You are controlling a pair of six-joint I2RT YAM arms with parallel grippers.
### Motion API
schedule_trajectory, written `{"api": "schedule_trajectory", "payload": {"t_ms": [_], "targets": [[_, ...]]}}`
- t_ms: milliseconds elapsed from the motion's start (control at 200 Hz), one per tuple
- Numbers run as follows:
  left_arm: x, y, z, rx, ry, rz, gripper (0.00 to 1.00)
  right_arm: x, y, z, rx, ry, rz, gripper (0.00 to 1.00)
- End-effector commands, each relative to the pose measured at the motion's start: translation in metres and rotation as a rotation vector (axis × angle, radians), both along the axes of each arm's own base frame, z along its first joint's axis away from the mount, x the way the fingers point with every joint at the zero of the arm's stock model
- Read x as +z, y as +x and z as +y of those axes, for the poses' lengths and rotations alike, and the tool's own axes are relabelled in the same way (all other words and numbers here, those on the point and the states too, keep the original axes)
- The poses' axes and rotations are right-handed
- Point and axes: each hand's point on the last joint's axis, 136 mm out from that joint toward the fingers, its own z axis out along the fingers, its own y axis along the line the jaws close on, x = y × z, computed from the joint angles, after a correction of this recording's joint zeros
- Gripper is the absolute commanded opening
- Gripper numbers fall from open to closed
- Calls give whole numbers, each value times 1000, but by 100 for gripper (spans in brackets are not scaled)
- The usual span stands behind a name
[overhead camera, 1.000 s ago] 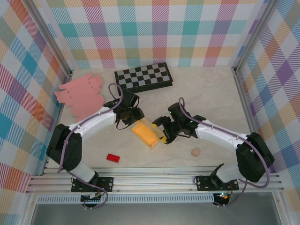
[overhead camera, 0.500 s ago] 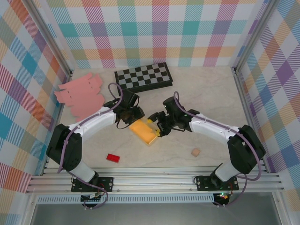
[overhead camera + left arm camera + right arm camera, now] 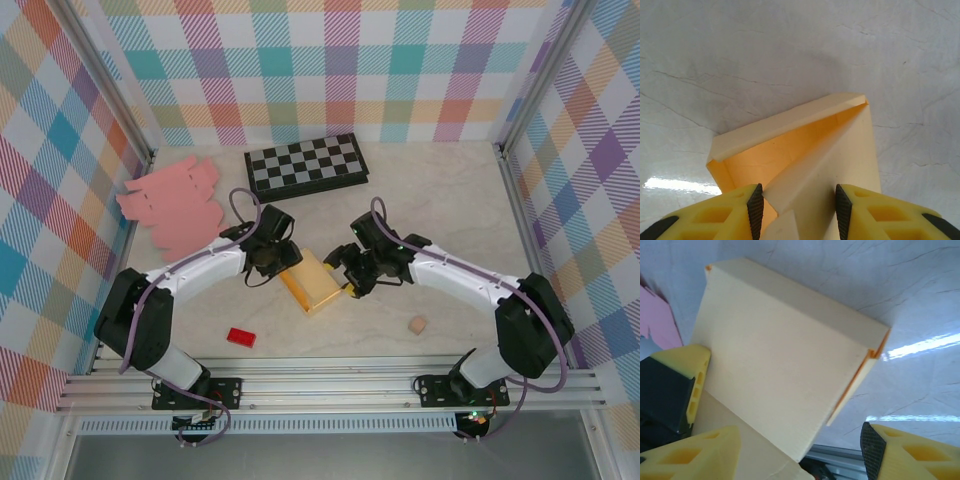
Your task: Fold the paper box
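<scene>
While the left end effector (image 3: 796, 202) pinches a flap of the yellow paper box (image 3: 314, 283) at nine o'clock, the right end effector (image 3: 350, 276) straddles its three-o'clock end, jaws wide.

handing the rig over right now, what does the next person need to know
left claw: shut on a flap at the open end of the paper box.
right claw: open, straddling the box's other end, one finger clear of it.
box: mid-table, between the two arms.
done: body folded into shape, top panel flat.
left: the end at the left claw gapes, flap not tucked in; close it.
pink flat blank lies at far left.
</scene>
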Motion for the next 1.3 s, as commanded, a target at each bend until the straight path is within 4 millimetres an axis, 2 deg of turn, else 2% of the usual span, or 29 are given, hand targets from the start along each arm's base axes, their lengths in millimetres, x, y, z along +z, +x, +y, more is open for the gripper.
{"api": "schedule_trajectory", "payload": {"t_ms": [0,95,170,405,535,705,970,1150,1295], "targets": [[-7,-12,11,-9,53,9,43,-7,-7,-15,25,-73,-26,66],[-14,-17,16,-6,72,20,43,-8,-5,-21,97,-157,-91,65],[-18,-20,19,-6,80,28,45,-10,-6,-17,190,-208,-115,65],[-18,-23,26,-4,113,31,50,-29,-22,20,313,-229,-96,66],[-19,-26,29,-7,128,36,53,-43,-28,32,323,-253,-69,66],[-19,-30,35,-1,148,39,63,-67,-34,17,286,-336,-15,67],[-28,-35,38,-9,162,65,65,-92,-42,-4,242,-414,42,67],[-36,-35,37,-13,163,81,65,-88,-38,-7,241,-431,22,68],[-37,-32,35,-10,164,83,65,-66,-30,-3,285,-425,-42,68]]}}
